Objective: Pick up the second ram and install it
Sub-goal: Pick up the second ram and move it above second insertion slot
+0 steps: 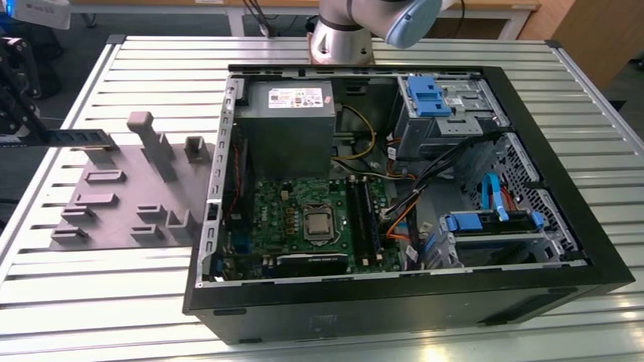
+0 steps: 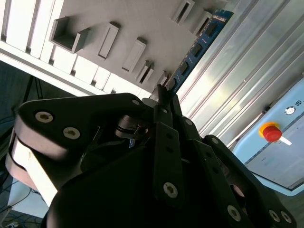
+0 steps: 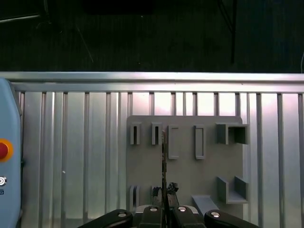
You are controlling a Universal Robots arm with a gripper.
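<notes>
A: We're out at the exterior view's left, well apart from the open computer case. The gripper has its fingers clenched on one end of the second ram.

B: And in the first wrist view we see that blue stick edge-on, poking straight out over the grey fixture. We'd judge it lifted clear, not sitting in a pocket.

A: Held by one end, so most of it overhangs. We'd want a firm pinch and slow, level travel, no twisting.

B: Agreed. The edge has to meet the memory slots on the green motherboard squarely, pressed straight down.

A: What's around? The fixture's tall peg stands just beside the stick's free end.

B: Then the case's side wall rises between us and the board, so we need height.

A: Inside, the grey power supply sits close above the slots, and cables crowd the far side.

B: A red stop button sits on the slatted desk, well away from the work.
</notes>
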